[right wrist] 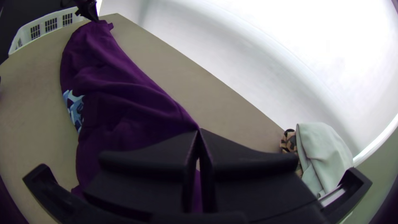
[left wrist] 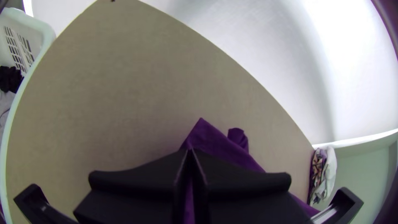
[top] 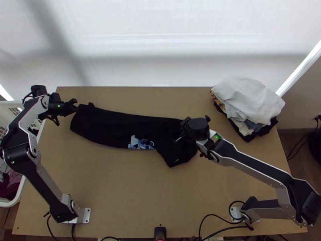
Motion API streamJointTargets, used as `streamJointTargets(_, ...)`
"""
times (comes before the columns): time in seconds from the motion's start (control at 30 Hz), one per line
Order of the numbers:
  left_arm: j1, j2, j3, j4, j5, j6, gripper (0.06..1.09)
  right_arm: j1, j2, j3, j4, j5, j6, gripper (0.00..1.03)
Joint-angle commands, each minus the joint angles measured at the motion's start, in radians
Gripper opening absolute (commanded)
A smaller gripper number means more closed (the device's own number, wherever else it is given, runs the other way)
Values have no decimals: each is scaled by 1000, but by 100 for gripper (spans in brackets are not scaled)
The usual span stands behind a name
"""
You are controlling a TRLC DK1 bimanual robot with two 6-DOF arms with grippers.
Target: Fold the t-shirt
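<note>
T-shirt (top: 114, 126) apparently folded, left gripper (top: 76, 105), right gripper (top: 183, 127) each pinching its edge (clearer in wrist views)

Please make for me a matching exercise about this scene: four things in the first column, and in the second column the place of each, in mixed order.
Things
1. Left gripper
2. Pile of clothes
3. Right gripper
4. Laundry basket

Places
A. On the far right part of the table
B. Near the right end of the t-shirt, at its far edge
C. Beside the table's left edge
D. At the t-shirt's left end

Right pairs: 1-D, 2-A, 3-B, 4-C
</note>
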Motion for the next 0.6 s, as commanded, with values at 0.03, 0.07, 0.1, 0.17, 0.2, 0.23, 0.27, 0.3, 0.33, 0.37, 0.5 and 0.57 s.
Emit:
streamJointTargets(0.03, 21, -206, 26, 9, -2, -124, 9, -61, -29, 13, 14, 37, 34, 3)
streamJointTargets(0.07, 22, -245, 24, 10, -2, -147, 9, -75, -30, 22, 14, 45, 39, 3)
streamJointTargets(0.1, 22, -288, 24, 10, -2, -167, 9, -84, -33, 35, 13, 52, 43, 3)
streamJointTargets(0.17, 18, -372, 24, 12, -2, -218, 9, -102, -38, 70, 8, 75, 49, 3)
streamJointTargets(0.2, 13, -415, 21, 30, -2, -248, 9, -110, -43, 93, 7, 81, 49, 3)
streamJointTargets(0.23, 13, -456, 15, 62, -2, -293, 9, -116, -46, 119, 4, 94, 49, 3)
streamJointTargets(0.27, 11, -492, 20, 87, -2, -325, 9, -124, -49, 151, -2, 101, 48, 3)
streamJointTargets(0.3, 8, -522, 31, 93, -2, -331, 9, -132, -49, 183, -5, 107, 43, 3)
streamJointTargets(0.33, 5, -548, 41, 101, -2, -347, 9, -138, -50, 220, -7, 120, 39, 3)
streamJointTargets(0.37, 1, -571, 54, 104, -2, -359, 9, -147, -52, 259, -15, 124, 31, 3)
streamJointTargets(0.5, -22, -662, 72, 138, -23, -374, 9, -178, -53, 432, -15, 150, -27, 3)
streamJointTargets(0.57, -35, -700, 72, 151, -57, -374, 9, -185, -53, 518, -15, 156, -57, 3)
